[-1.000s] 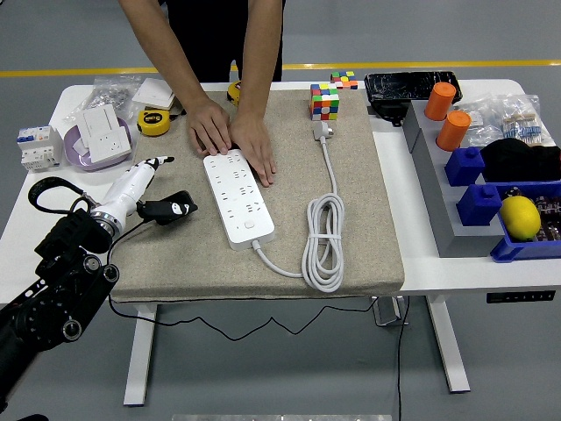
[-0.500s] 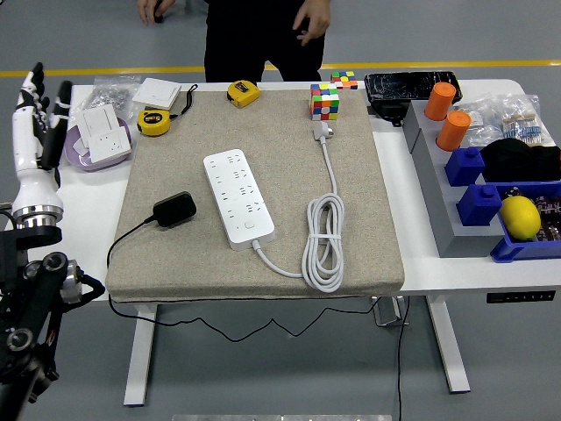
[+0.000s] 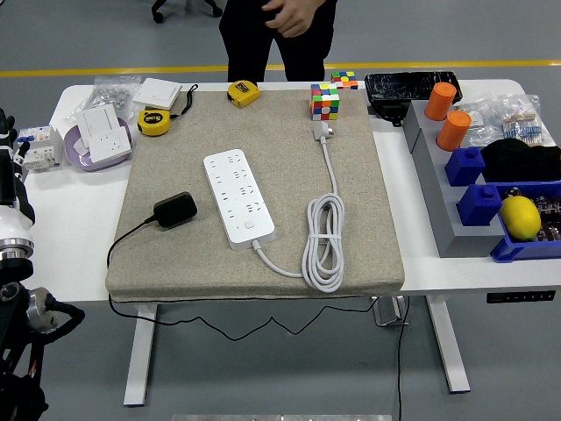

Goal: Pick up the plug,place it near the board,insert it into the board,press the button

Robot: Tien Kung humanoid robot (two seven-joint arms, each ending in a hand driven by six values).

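Note:
The black plug (image 3: 175,210) lies on the beige mat (image 3: 368,202), its cable trailing off the mat's left front edge. To its right lies the white power board (image 3: 238,198), with its button (image 3: 249,224) near the front end. The board's white cable (image 3: 323,241) is coiled on its right. My left hand (image 3: 10,167) stands upright at the picture's left edge, far left of the plug. It is partly cut off, with its fingers pointing up and holding nothing. My right arm is out of view.
A person (image 3: 276,35) stands behind the table, hands off it. A Rubik's cube (image 3: 324,101) and two yellow tape measures (image 3: 154,121) sit at the back. White sockets (image 3: 101,132) lie at the left. Blue bins, orange cups (image 3: 453,130) and a lemon (image 3: 519,217) fill the right.
My left hand let go of the plug, rose, then drew left to the picture's edge. The person's hands left the board and the person stepped back.

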